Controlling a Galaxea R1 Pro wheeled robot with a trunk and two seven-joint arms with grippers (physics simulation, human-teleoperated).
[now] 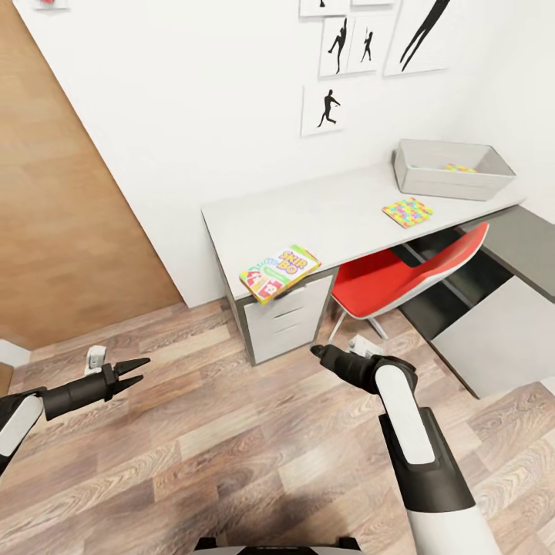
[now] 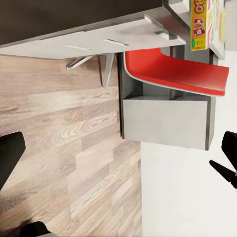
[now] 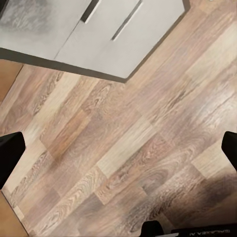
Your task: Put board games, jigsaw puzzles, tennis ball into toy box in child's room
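Table point(image 1: 324, 208): pale top against the white wall, white drawer unit point(image 1: 284, 320) beneath its near end, joined at the far end to a lower dark grey cabinet point(image 1: 524, 247).

Skip-Bo box point(image 1: 279, 273): flat on the table's near corner, overhanging the front edge slightly, above the drawers. In the left wrist view the box point(image 2: 201, 22) shows edge-on at the table edge, above the chair seat.

Puzzle point(image 1: 407, 211): multicolour square, flat on the table top, between the Skip-Bo box and the toy box, apart from both.

Toy box point(image 1: 451, 169): grey open bin at the table's far end, by the wall. A second multicolour piece point(image 1: 460, 167) lies inside it, only partly visible.

Chair point(image 1: 408, 274): red seat, tucked part-way under the table, between drawers and cabinet.

Left gripper point(image 1: 132, 371): over the wood floor point(image 1: 231, 432), well short of the table and to the left of the drawers; fingers parted, nothing between them. Skip-Bo box lies ahead of it and to its right, well apart.

Right gripper point(image 1: 317, 352): over the floor just in front of the drawer unit, below the Skip-Bo box and not touching it. In its wrist view the fingertips point(image 3: 11, 153) sit at opposite edges, spread wide, empty, with floor and drawer fronts point(image 3: 123, 34) beyond.

Wall: black player silhouettes point(image 1: 330, 108) above the table.
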